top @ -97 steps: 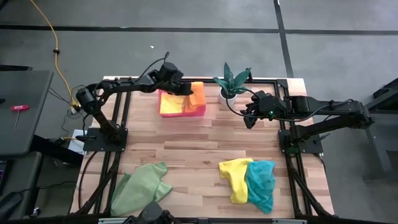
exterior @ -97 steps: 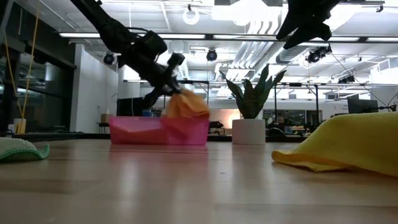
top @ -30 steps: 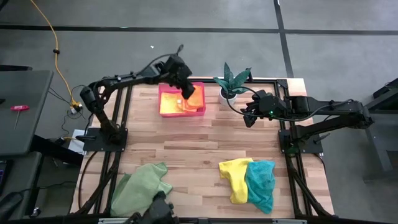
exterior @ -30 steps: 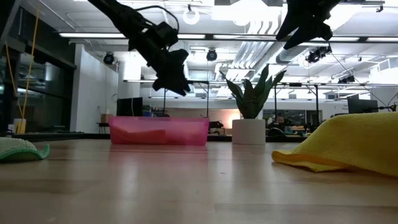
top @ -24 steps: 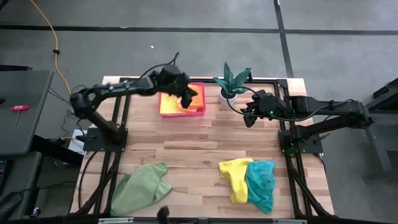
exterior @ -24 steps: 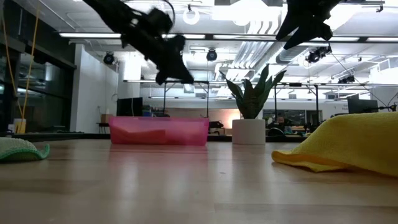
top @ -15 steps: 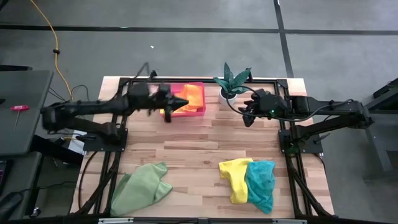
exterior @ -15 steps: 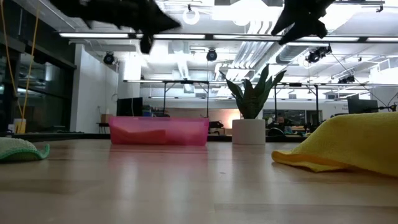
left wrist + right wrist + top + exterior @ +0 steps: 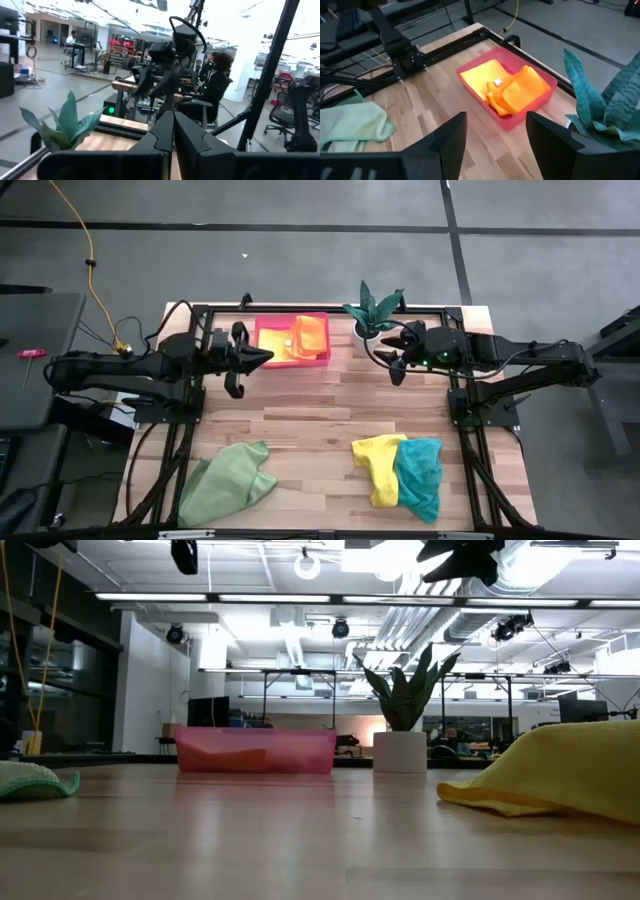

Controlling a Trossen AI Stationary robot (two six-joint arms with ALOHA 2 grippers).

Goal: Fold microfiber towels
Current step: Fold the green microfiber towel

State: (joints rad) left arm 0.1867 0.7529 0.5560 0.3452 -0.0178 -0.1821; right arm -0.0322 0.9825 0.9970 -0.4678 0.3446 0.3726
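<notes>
On the wooden counter (image 9: 330, 405), seen from above, the following items are listed.

Item 1: pink tray (image 9: 322, 358), placed at 12 o'clock, slightly toward 11. Two folded towels are held inside it, side by side: yellow towel in the tray (image 9: 272, 340) toward 9 o'clock, orange towel (image 9: 310, 336) toward 3 o'clock. Both are also shown in the right wrist view, the orange towel (image 9: 520, 90) lying partly over the yellow one (image 9: 480, 77).

Item 2: light green towel (image 9: 225, 483), loose and crumpled, at 7 o'clock near the counter's edge.

Item 3: second yellow towel (image 9: 380, 465), crumpled, at 5 o'clock.

Item 4: teal towel (image 9: 420, 473), crumpled, touching and partly overlapping the second yellow towel on its 3 o'clock side.

Item 5: potted plant (image 9: 372, 310) in a white pot, at 12 o'clock toward 1, just beside the tray.

Item 6: left gripper (image 9: 262, 357), raised above the counter at 10 o'clock, just beside the tray's 9 o'clock wall; jaws pressed together, nothing held.

Item 7: right gripper (image 9: 390, 350), raised at 1 o'clock near the plant; jaws partly open, nothing between them.

Beyond the counter, a seated person (image 9: 212, 85) is shown in the left wrist view.
</notes>
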